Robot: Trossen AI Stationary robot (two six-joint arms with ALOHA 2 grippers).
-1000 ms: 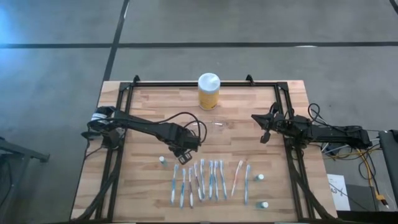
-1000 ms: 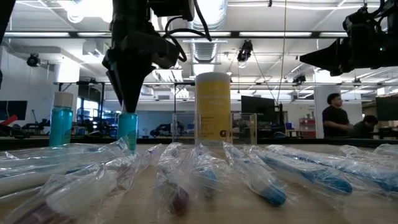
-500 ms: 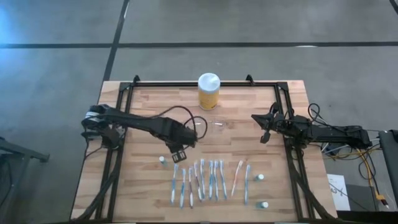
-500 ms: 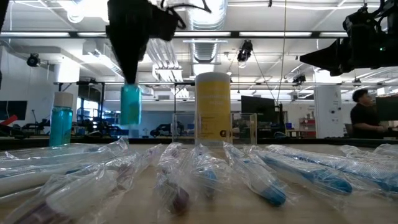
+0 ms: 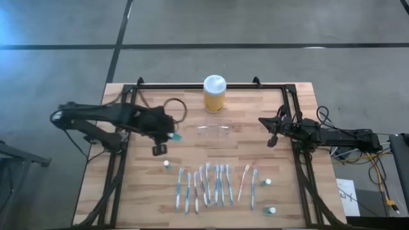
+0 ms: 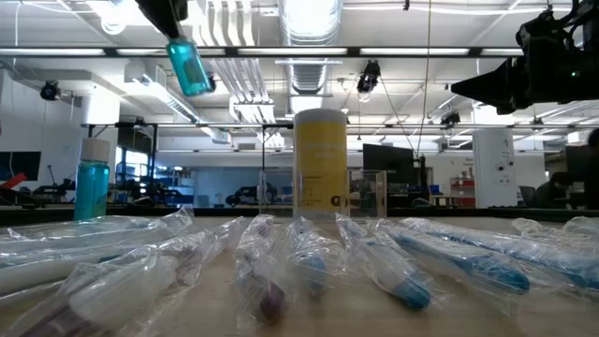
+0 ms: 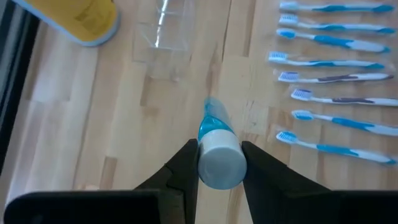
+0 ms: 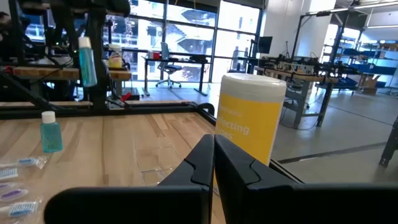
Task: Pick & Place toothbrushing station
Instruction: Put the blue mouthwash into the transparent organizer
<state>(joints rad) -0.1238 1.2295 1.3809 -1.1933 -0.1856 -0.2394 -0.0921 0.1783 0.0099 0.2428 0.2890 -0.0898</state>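
A row of wrapped toothbrushes (image 5: 214, 185) is laid along the near part of the pale wooden table (image 5: 147, 198), their clear wrappers filling the foreground of the low view. Small blue bottles with white caps are stood around them: one (image 5: 166, 164) just left of the row and two (image 5: 268, 183) at its right end. Above the left middle of the table the left gripper (image 5: 167, 135) is held in the air, its fingers clamped on a blue bottle with a white cap (image 7: 214, 146), which is seen tilted and well clear of the wood in the low view. The toothbrushing station (image 5: 214, 128), a low clear plastic holder, is stood near the centre of the table, beyond the toothbrushes and apart from the left gripper. Just behind it, at the far edge, a yellow jar with a white lid (image 5: 214, 94) is stood upright. The right gripper (image 5: 271, 131) is parked over the right side of the table with its fingers pressed together and nothing between them. A black frame (image 5: 204, 86) is run around the table's edges. Beyond the table a grey concrete floor is seen from above, and a large hall with ceiling lights, ducts, desks and windows is shown in the low view.
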